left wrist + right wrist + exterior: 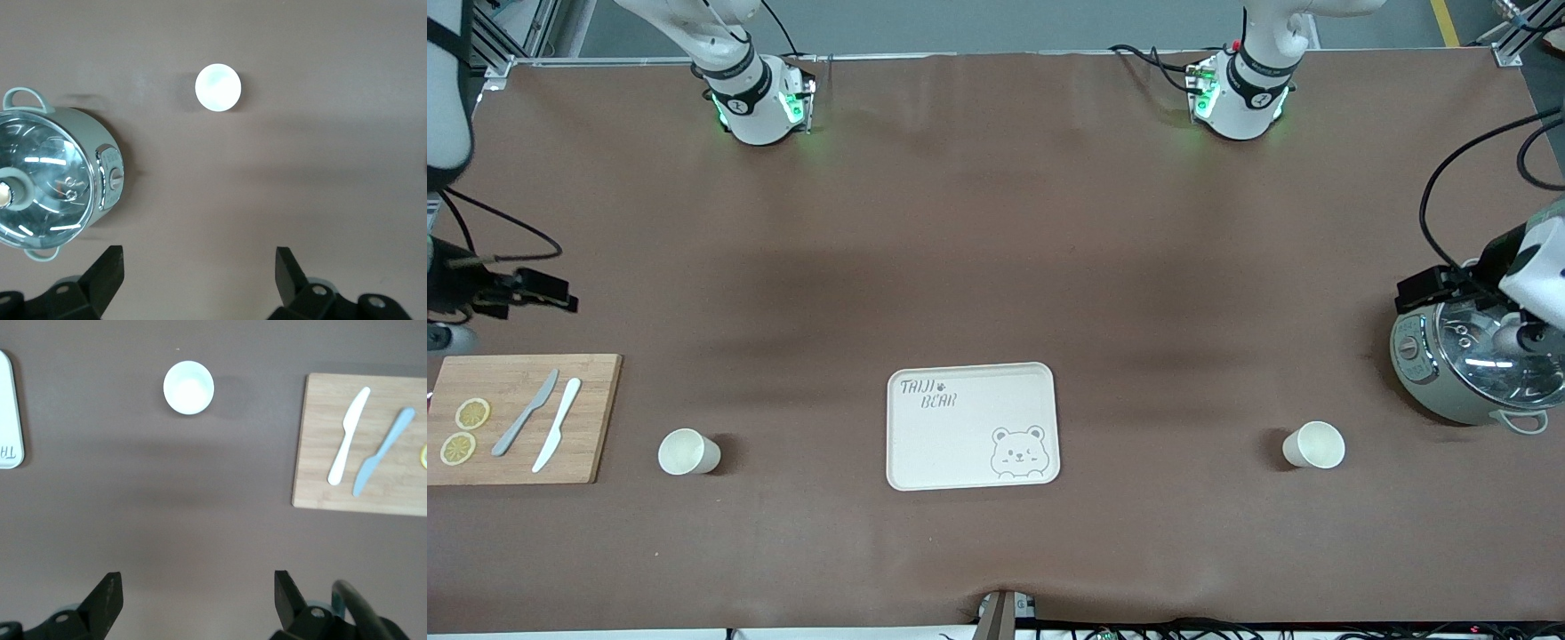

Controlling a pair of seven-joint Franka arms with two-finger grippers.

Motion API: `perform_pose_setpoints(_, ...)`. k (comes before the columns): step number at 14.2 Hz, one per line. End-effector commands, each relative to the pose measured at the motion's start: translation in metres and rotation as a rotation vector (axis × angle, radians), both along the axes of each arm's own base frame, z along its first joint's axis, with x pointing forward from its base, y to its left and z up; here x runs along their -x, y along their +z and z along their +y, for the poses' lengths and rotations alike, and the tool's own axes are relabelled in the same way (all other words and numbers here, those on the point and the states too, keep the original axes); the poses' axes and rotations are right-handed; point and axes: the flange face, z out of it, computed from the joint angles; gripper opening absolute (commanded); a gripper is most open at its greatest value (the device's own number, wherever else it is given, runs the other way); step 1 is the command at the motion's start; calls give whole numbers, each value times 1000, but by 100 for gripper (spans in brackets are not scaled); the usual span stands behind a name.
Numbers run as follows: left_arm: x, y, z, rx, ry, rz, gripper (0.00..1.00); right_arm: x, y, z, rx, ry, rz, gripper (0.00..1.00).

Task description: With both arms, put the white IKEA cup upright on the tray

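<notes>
The cream tray (971, 427) with "TAIJI BEAR" lettering and a bear face lies mid-table near the front camera; its edge shows in the right wrist view (8, 413). Two white cups stand upright on the table, off the tray. One cup (688, 452) stands toward the right arm's end and shows in the right wrist view (189, 387). The other cup (1314, 444) stands toward the left arm's end and shows in the left wrist view (217, 87). My right gripper (559, 294) (198, 581) is open and empty above the table. My left gripper (1421, 292) (199, 257) is open and empty beside the pot.
A wooden cutting board (516, 418) (363, 447) holds a white knife, a grey knife and lemon slices at the right arm's end. A grey-green pot with a glass lid (1467, 364) (47, 180) stands at the left arm's end.
</notes>
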Motion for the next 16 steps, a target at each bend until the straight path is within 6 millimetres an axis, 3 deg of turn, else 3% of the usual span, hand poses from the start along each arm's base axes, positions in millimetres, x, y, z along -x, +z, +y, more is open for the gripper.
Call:
perform_pose_setpoints(1,-13,-22,1,-26,-24,2,100,-15,-20,-1,-4,-3,-12,100)
perform_pose_setpoints(5,-33,-59,1,-32,-24,-3,100,-44,-77,16,-8,15,-28,100)
perform_pose_setpoints(8,-47,-91,8,-33,-34,-3,100,-66,-126,-2,-12,-6,-55,100)
perform_pose_setpoints(15,-79,-163,8,-53,-47,-52,100,-91,-173,-7,-12,-5,-44,100)
perform_pose_setpoints(16,-81,-171,20,-56,-32,-58,100,-93,-180,-6,-12,-6,-52,100)
